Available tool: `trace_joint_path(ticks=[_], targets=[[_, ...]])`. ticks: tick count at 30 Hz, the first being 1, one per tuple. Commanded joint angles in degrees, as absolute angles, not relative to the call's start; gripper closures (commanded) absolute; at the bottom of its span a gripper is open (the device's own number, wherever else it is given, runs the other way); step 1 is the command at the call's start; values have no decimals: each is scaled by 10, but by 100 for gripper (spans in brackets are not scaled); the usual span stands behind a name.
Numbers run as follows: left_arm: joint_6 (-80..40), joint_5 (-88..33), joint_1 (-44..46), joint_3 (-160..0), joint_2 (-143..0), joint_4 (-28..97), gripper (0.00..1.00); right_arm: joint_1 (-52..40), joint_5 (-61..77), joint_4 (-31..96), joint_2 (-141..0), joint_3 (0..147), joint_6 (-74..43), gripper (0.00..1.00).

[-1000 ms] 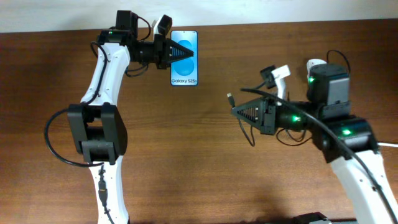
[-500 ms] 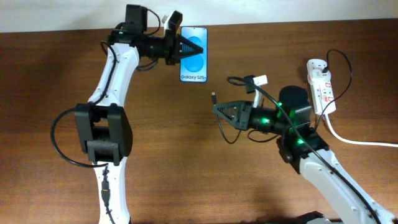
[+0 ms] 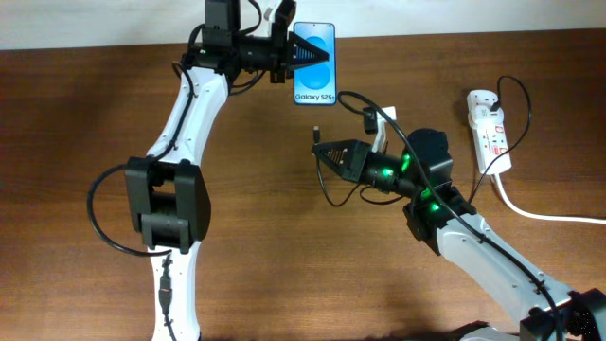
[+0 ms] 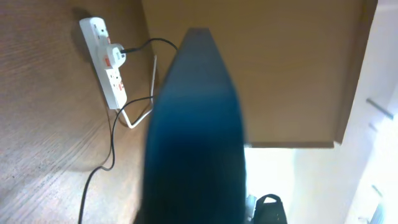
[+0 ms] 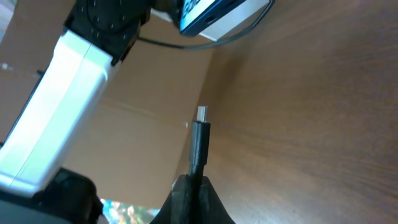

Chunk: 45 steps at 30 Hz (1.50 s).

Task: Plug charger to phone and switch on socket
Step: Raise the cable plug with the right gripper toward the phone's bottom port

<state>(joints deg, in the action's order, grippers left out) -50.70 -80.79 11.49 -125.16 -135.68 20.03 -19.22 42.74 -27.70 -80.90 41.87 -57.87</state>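
While the phone (image 3: pixel 315 90) is pinched in the left gripper (image 3: pixel 318 59), the charger (image 3: pixel 317 134) is clamped in the right gripper (image 3: pixel 323 152), nearby but apart
If the charger is brought in tilted, the phone could be scraped or levered out of its grip

The table (image 3: pixel 284 237) is dark brown wood, smooth, fine-grained, with a dull sheen. Between the left jaws, the phone (image 3: pixel 315 90) shows a glossy glass face and a smooth dark edge. Out of the right jaws stands the charger (image 5: pixel 199 140), with a matt black plastic sleeve and a bright bare metal tip. The socket (image 3: pixel 489 128), well right of both jaws, is smooth white plastic. The left gripper (image 3: pixel 320 59) and right gripper (image 3: pixel 319 152) look like matt black plastic.
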Motion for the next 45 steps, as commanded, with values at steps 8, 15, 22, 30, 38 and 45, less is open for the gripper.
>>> trace_joint_path(ticks=[8, 15, 22, 30, 38, 45], targets=[[-531, -777, 124, -1261, -1363, 189, 100, -190, 368, -305, -809, 418, -605, 96], [-531, -814, 132, -1261, -1363, 157, 100, -183, 384, -305, -809, 418, -603, 96], [-531, -817, 136, -1261, -1363, 157, 100, -164, 403, -313, -809, 418, -603, 96], [-531, -817, 151, -1261, -1363, 157, 100, -164, 405, -316, -809, 418, -603, 96], [-531, -817, 153, -1261, -1363, 157, 100, -164, 405, -315, -809, 418, -603, 96], [-531, -823, 153, -1261, -1363, 157, 100, -153, 406, -315, -810, 418, -603, 96]])
